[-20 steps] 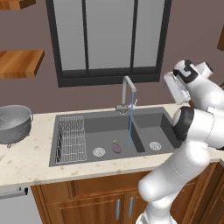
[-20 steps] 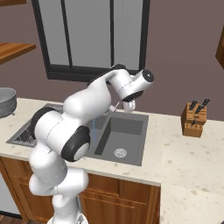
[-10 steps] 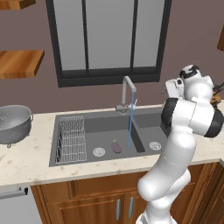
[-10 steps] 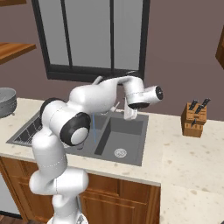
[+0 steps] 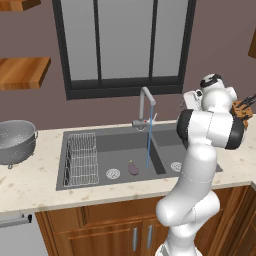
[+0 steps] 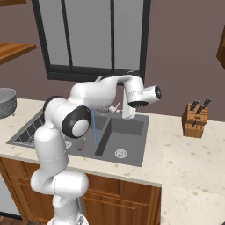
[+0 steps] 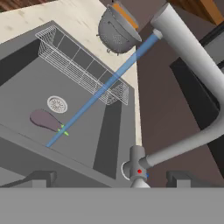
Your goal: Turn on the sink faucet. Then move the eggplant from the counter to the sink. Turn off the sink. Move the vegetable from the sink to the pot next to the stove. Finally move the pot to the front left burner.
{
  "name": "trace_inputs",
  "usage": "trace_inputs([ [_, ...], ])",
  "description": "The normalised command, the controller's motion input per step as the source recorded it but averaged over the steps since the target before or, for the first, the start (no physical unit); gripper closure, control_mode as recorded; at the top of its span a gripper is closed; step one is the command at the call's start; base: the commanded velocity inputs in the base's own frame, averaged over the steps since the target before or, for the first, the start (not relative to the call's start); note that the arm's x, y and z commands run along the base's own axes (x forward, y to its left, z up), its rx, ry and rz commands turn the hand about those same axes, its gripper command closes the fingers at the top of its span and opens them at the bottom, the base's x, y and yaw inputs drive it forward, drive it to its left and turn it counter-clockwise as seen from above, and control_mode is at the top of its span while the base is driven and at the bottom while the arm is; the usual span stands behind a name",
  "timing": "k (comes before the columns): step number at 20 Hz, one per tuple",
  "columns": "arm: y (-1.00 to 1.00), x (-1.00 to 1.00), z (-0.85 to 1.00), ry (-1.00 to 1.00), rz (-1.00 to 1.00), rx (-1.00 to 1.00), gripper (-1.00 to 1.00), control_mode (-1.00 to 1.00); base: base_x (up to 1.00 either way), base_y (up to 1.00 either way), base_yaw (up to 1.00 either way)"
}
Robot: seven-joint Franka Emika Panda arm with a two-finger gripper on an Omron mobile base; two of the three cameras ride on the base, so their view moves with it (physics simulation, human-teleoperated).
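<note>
Hand view alone: open end effector (image 7: 107, 178) astride faucet (image 7: 192, 70) base.

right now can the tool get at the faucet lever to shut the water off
Probably yes. In the hand view the open tool sits just short of the sink faucet base, jaws apart, nothing between them and the lever. Water runs into the sink basin holding the eggplant.

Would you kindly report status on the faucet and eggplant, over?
Pincer open, empty, at the faucet base. Water running. Eggplant in the left basin of the sink. Nothing in the way.
</note>
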Motion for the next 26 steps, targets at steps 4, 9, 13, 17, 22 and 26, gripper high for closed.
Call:
trace_inputs([
  [4,0.42,0.32,-0.52,0.01,-0.05,-0.06,-1.00,-1.00,0.00,0.00,0.00],
  [9,0.06,0.29,-0.47,0.01,-0.15,0.00,-1.00,-1.00,0.00,0.00,0.00],
  [13,-0.03,0.49,-0.44,0.04,-0.20,0.04,-1.00,-1.00,0.00,0.00,0.00],
  [17,-0.02,0.45,-0.32,0.09,-0.19,0.05,-1.00,-1.00,0.00,0.00,0.00],
  [22,0.00,0.38,-0.12,0.06,-0.11,0.00,-1.00,-1.00,0.00,0.00,0.00],
  [26,0.00,0.41,-0.01,0.01,0.00,0.00,-1.00,-1.00,0.00,0.00,0.00],
])
